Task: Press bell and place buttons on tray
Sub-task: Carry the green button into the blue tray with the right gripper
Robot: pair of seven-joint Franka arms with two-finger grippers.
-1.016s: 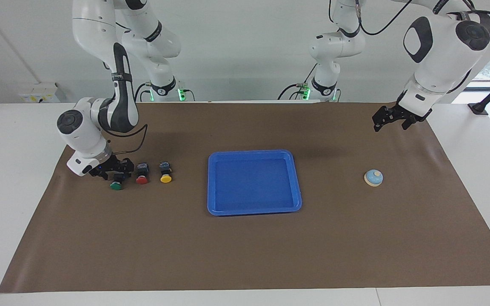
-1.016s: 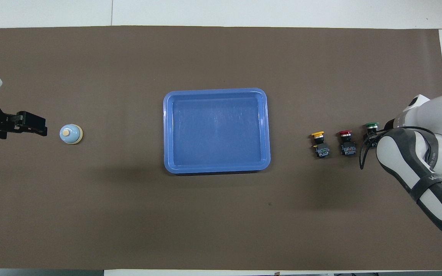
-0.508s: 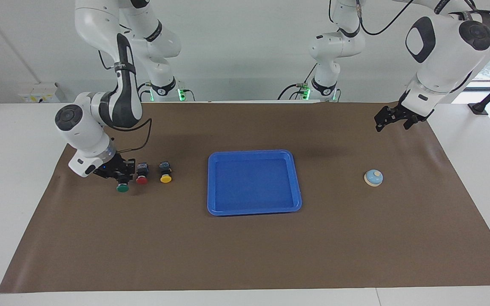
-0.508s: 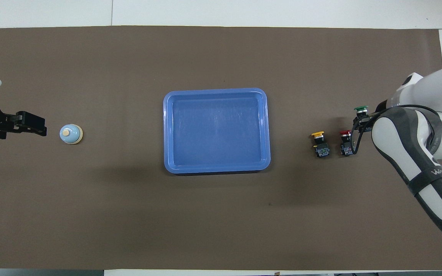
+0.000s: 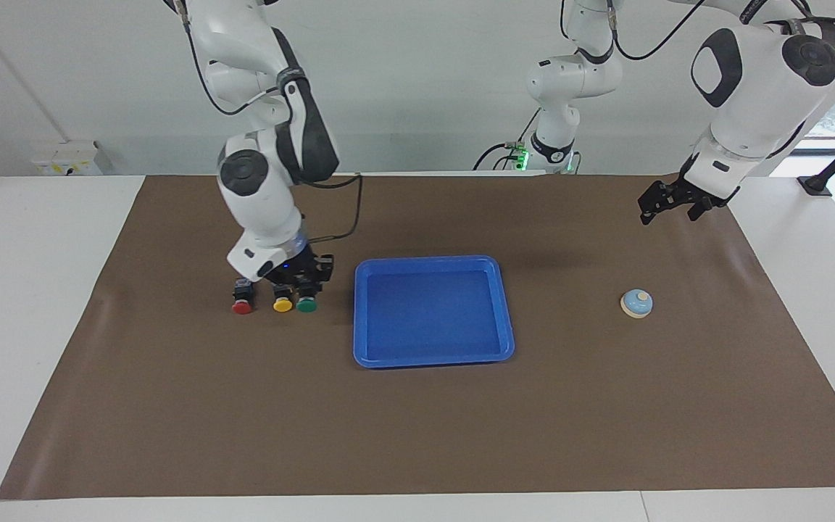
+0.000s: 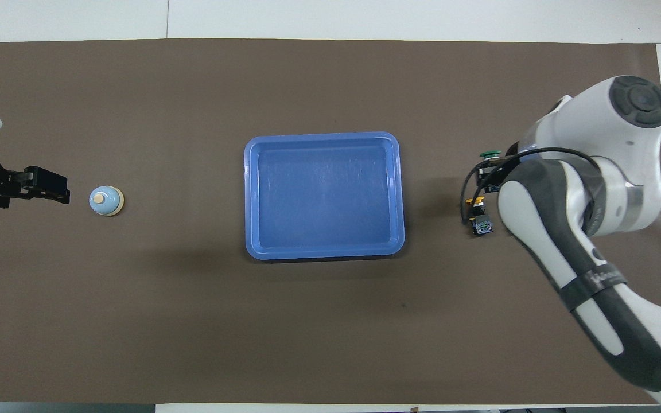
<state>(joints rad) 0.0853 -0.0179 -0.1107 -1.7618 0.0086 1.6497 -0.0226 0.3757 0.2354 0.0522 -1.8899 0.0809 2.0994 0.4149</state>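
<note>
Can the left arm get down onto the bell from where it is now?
Probably yes. The left gripper hangs open in the air near the bell, which stands alone on the mat with nothing over or beside it. The tray lies well off toward the middle.

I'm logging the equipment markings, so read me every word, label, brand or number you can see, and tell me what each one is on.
Grey lettering on the right arm's forearm: too blurred to read.
Yellow-marked label on the white wall box: too small to read.
No text shows on the tray, bell, green button, red button or yellow button.
</note>
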